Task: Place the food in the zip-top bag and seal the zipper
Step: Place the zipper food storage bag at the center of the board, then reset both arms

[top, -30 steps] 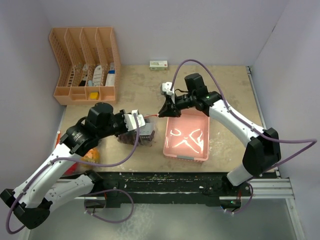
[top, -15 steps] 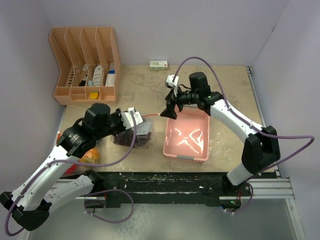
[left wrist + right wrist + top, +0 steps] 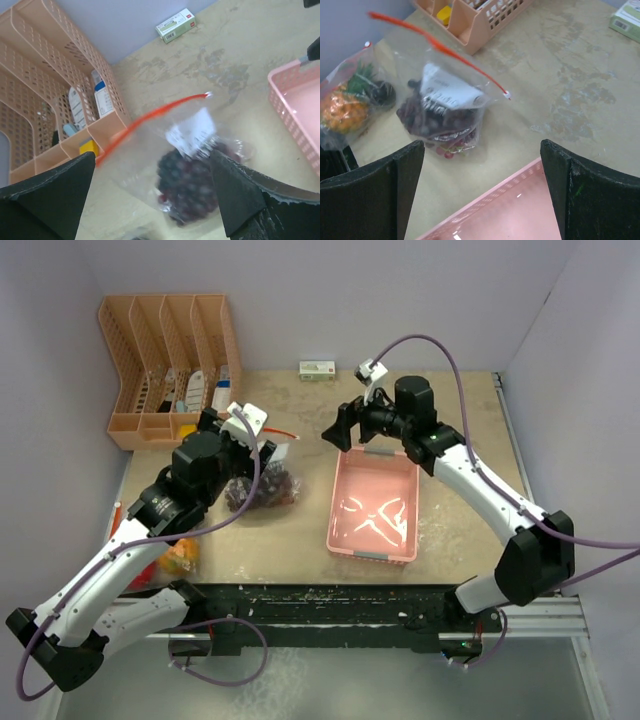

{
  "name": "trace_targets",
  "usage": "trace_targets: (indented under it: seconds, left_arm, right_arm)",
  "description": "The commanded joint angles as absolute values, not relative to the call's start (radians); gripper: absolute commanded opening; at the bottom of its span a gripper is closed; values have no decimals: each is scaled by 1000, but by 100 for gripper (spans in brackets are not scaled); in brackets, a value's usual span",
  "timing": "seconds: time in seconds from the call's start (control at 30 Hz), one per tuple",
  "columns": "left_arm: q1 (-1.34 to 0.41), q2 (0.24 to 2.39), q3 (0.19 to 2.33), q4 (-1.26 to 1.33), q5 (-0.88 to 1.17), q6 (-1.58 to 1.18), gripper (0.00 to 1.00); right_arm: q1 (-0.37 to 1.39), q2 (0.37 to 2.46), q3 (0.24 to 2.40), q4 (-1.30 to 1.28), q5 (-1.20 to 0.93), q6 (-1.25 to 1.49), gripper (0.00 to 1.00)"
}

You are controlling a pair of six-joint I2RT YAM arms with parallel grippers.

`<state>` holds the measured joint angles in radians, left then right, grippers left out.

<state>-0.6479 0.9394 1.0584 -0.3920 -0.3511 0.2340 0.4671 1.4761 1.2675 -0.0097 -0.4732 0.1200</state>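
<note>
Tabletop (image 3: 290,540) w/ clear zip bag (image 3: 262,485), red zipper (image 3: 155,114), dark purple grapes (image 3: 187,181) inside.

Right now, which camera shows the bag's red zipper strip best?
Right wrist: the zipper strip runs from near the top left to about the middle of the view and is fairly sharp. The left wrist view shows it blurred. The top external view shows only a short, thin red sliver.

Zip-top bag (image 3: 185,155) — blurred, outline smeared

Both arms reach forward, left fingers (image 3: 55,192) and right fingers (image 3: 590,195) spread wide.
</note>
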Motion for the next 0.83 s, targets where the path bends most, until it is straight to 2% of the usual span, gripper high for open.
trace_targets:
  seconds: [0.0, 0.27, 0.8]
  left_arm:
    - [-643, 939, 1098, -316, -387, 65, 99]
    - [-642, 933, 1077, -368, -254, -68, 99]
    - [-643, 880, 1050, -412, -222, -80, 99]
  right_arm:
    - [468, 1435, 1256, -16, -340, 228, 100]
    - [467, 1393, 1239, -72, -267, 265, 99]
    - [468, 1330, 1197, -96, -154, 292, 100]
